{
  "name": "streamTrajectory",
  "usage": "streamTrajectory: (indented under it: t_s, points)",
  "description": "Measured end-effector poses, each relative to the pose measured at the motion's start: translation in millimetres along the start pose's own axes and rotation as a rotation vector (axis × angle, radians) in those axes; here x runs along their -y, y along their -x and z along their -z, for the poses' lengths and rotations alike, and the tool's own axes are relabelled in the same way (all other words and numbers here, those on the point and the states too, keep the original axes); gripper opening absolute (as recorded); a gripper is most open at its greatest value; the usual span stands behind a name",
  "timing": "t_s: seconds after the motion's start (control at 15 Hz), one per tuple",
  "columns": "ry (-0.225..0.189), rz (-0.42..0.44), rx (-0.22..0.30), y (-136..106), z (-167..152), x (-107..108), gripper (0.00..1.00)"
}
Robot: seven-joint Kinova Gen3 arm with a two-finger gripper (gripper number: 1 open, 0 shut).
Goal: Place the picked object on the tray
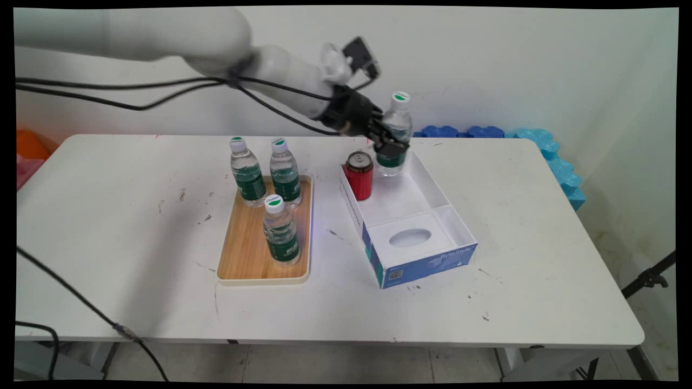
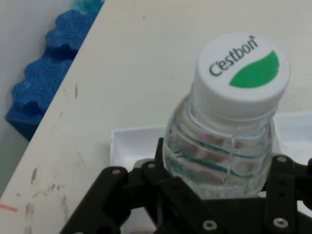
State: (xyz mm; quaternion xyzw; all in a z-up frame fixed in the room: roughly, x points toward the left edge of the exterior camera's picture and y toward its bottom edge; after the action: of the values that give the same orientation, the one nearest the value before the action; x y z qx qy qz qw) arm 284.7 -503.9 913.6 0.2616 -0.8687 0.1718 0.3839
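Standing at the left on a wooden tray (image 1: 244, 259) are three water bottles (image 1: 280, 230), all upright, two at the tray's far end and one nearer the middle. Moving right, an open white box with a blue front (image 1: 427, 263) is lying on the white table (image 1: 130, 237), and a red can (image 1: 359, 175) is standing upright in its far left corner. Just right of the can, the gripper (image 1: 390, 141) is clamping a fourth water bottle (image 1: 396, 129) around its green label, below the shoulder, and holding it upright over the far end of the box; whether its base is touching the box floor or hanging just clear is hard to tell from the main view. In the hand view the bottle (image 2: 225, 141) is sitting between the black linkage of the gripper (image 2: 214, 214), white cap towards the camera, with the box wall (image 2: 134, 141) beneath. Further right, blue foam pieces (image 1: 546, 143) are lying along the table's far edge.

The bottle appears full, so it is probably fairly heavy for its size. Its thin clear plastic is ridged and will likely give under a hard squeeze. The ribbed, labelled middle seems the soundest place to grip, as the neck is narrow and slick.
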Motion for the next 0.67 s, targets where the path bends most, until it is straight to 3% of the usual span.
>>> streamTrajectory:
  t_s: [0.4, 0.67]
  points:
    - [0.060, -0.059, 0.008, 31.2, 83.3, 15.5, 0.00]
    - [0.091, -0.081, 0.027, 51.9, 119.7, 25.4, 0.00]
